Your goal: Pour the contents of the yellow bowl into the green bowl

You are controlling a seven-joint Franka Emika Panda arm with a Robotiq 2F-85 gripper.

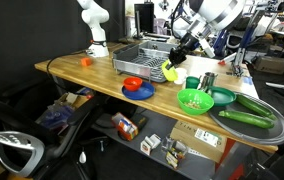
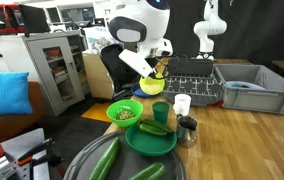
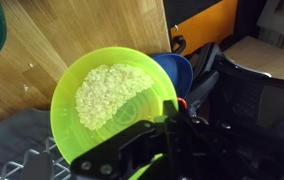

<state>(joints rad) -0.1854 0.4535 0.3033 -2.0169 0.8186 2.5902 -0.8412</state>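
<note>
Height matters in an exterior view: the gripper [image 1: 176,63] carries the yellow bowl [image 1: 169,74] raised beside the dish rack [image 1: 142,55], apart from the green bowl [image 1: 194,100]. In an exterior view the green bowl [image 2: 125,112] sits lower on the table, so the carry probably comes before any pouring. In the wrist view the jaws are clamped on the bowl's near rim, and it is tilted steeply, but the pale grains [image 3: 107,95] stay inside.

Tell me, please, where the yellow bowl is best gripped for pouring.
Pinch the yellow bowl at its rim from above, one finger inside the wall and one outside, on the side away from the grains. The bowl looks too wide to span, and the gripper holds it this way, leaving the far lip free.
</note>
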